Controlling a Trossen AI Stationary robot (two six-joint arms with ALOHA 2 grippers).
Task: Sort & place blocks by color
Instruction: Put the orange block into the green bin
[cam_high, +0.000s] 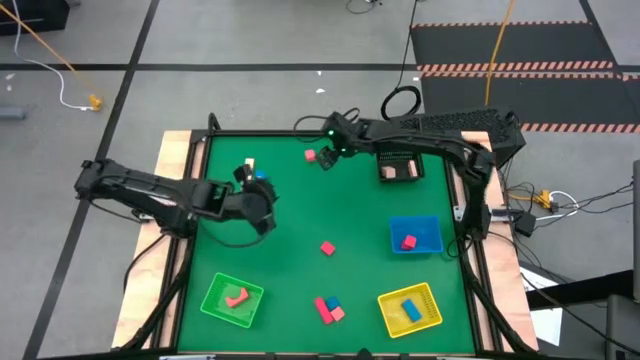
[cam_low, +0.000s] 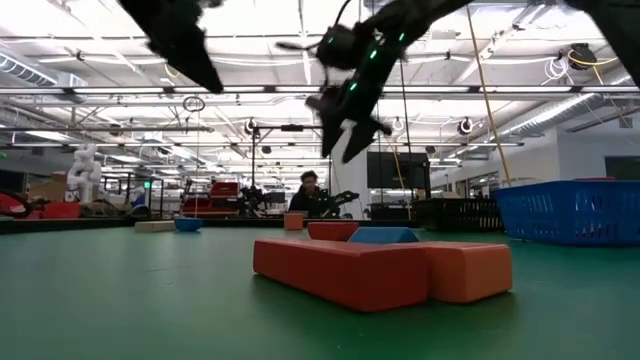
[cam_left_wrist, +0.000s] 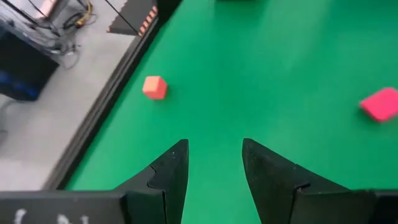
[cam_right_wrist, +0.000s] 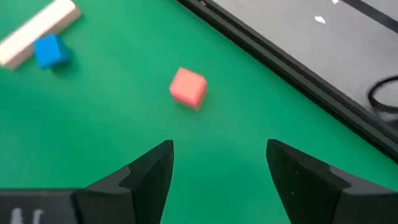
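Blocks scattered on the green surface (cam_high: 300, 260): pink block (cam_high: 310, 155) near the far edge, right hand (cam_high: 326, 160) spread wide and empty just beside it; cream bar (cam_high: 250, 165) touching a blue cube (cam_high: 262, 176) near the left edge, left hand (cam_high: 262, 208) close by, parted and empty. More blocks lie in green tray (cam_high: 214, 306), yellow tray (cam_high: 432, 318) and blue tray (cam_high: 428, 228) toward the near edge.

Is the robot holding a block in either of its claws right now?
No. The left gripper and the right gripper both show bare green table between their fingers; a pink block lies ahead of the right one.
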